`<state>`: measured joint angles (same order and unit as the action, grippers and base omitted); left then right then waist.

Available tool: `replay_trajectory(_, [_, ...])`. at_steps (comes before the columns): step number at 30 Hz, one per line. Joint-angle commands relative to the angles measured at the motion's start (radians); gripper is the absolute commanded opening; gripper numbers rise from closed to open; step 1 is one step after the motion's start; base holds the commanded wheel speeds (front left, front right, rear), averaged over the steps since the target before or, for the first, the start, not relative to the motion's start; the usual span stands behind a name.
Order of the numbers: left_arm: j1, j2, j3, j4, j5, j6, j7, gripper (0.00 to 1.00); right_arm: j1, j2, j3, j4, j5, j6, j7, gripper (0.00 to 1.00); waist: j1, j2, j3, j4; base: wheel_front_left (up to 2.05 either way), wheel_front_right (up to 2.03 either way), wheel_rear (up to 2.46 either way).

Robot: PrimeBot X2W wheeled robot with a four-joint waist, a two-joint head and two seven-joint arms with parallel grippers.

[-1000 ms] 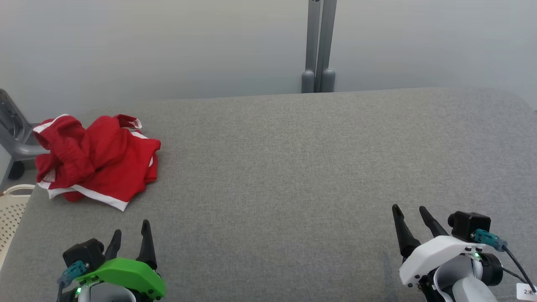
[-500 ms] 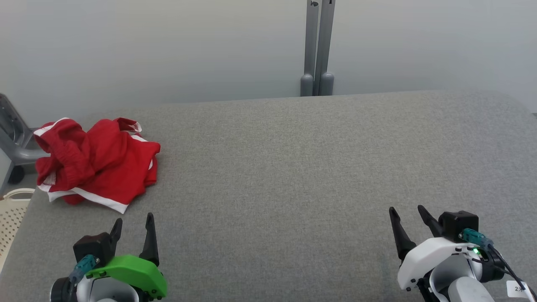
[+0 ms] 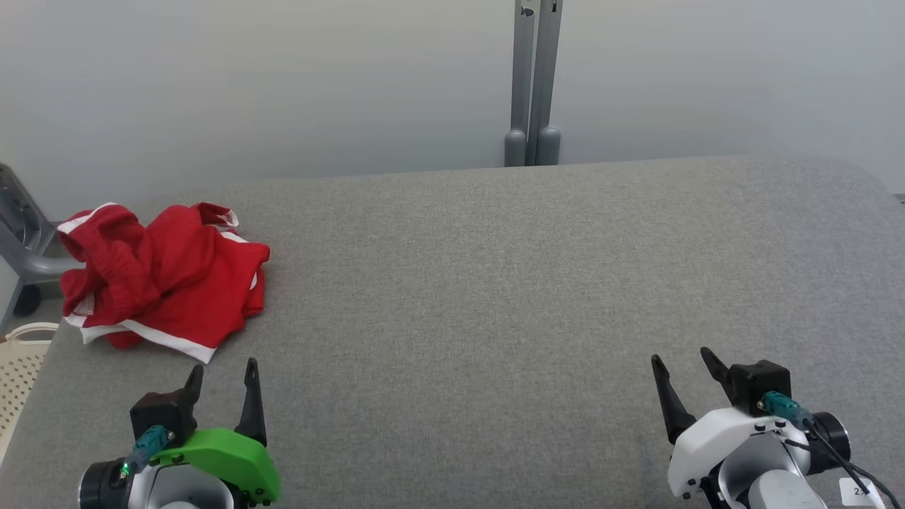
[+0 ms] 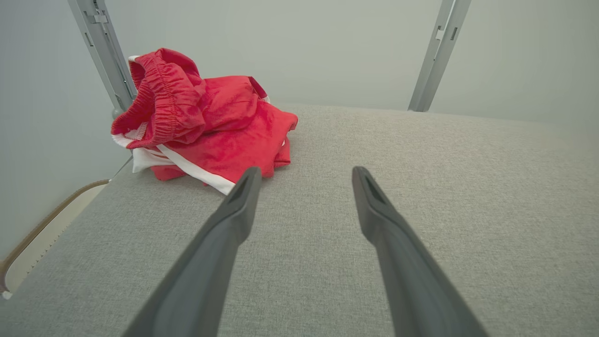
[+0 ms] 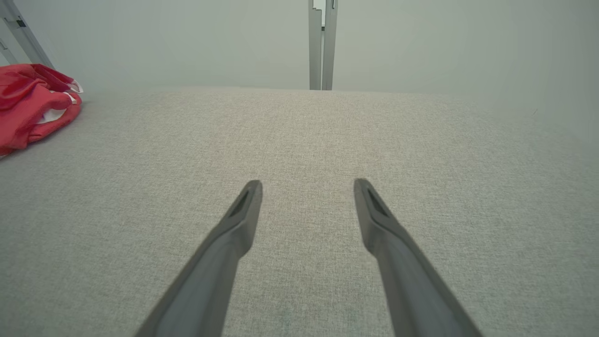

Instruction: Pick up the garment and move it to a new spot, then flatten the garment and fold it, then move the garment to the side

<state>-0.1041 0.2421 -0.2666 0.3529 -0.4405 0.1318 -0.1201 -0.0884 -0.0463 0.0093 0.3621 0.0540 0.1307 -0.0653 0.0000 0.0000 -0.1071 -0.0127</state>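
Note:
The garment (image 3: pixel 161 279) is a crumpled pair of red shorts with white trim, lying at the far left of the grey padded table (image 3: pixel 495 283). In the left wrist view the garment (image 4: pixel 206 121) sits just beyond my fingers, its elastic waistband bunched on top. My left gripper (image 3: pixel 222 376), under a green cover, stands open a short way in front of the shorts, with nothing between its fingers (image 4: pixel 238 206). My right gripper (image 3: pixel 682 364), under a white cover, is open at the lower right, far from the cloth. The right wrist view catches the garment (image 5: pixel 32 105) at its left edge.
A grey metal post (image 3: pixel 534 81) rises behind the table's far edge against a pale wall. A cream perforated basket (image 3: pixel 18 364) and a grey wheeled frame (image 3: pixel 25 247) stand off the table's left side. The table surface runs wide between the grippers.
The head camera has tilted slightly, so the whole picture sits a little lower. Both grippers have turned a little, almost in place. The garment has not moved.

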Motion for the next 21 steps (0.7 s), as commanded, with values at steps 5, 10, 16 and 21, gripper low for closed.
replay_trajectory(5, [0.007, 0.021, -0.010, -0.011, 0.037, 0.014, 0.003, 1.00, -0.015, -0.005, -0.008, 0.009, -0.052, 0.000, -0.039, 1.00, 0.0000, 0.0000, -0.004, 0.000, 0.00, 0.00, 0.00])
replay_trajectory(10, [0.016, 0.027, -0.019, -0.008, 0.059, 0.025, 0.001, 1.00, -0.018, -0.006, -0.017, 0.010, -0.081, 0.000, -0.076, 1.00, 0.0000, 0.0000, -0.007, -0.002, 0.00, 0.00, 0.00])
replay_trajectory(16, [0.023, 0.025, -0.019, 0.001, 0.066, 0.038, 0.004, 1.00, -0.022, -0.006, -0.027, 0.023, -0.102, 0.000, -0.120, 1.00, 0.0000, 0.0000, -0.012, -0.005, 0.00, 0.00, 0.00])
replay_trajectory(21, [0.022, 0.019, -0.017, 0.002, 0.045, 0.035, 0.004, 1.00, -0.025, -0.005, -0.029, 0.037, -0.089, 0.000, -0.130, 1.00, 0.0000, 0.0000, -0.011, -0.004, 0.00, 0.00, 0.00])
